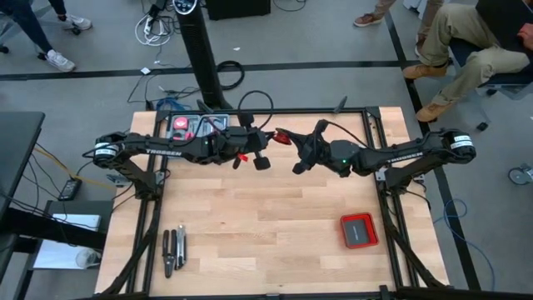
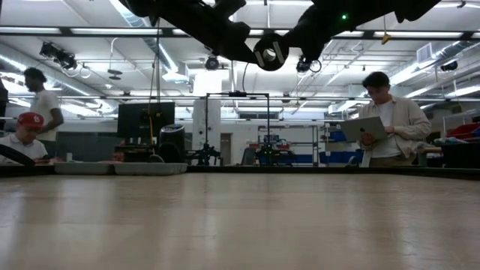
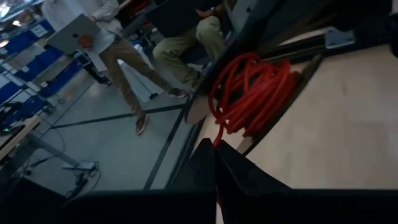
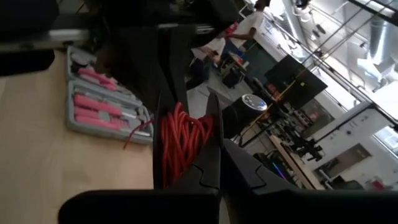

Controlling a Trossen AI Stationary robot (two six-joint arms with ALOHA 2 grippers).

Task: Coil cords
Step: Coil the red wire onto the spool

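A: The room behind is a wide workshop with ceiling lights, and people sit and stand around the light wooden table (image 1: 266, 225). Both arms hang high above its far part. What step is this, do you think?

B: I judge the coiling itself is mostly done. The thin red cord (image 3: 249, 93) is gathered in a round bundle of many loops, held in the air between the two arms.

A: Who holds it?

B: The right gripper (image 4: 214, 158) has its fingers together and clamped on the bundle. The left gripper (image 3: 214, 171) is also closed; a red strand runs down between its fingers, so it seems to pinch the cord's end.

A: And the next move?

B: Probably to tuck this loose end in, or lower the coil to the table without letting the loops spring apart.

A: How does it look?

B: Bright red, loops loosely packed and a little uneven.
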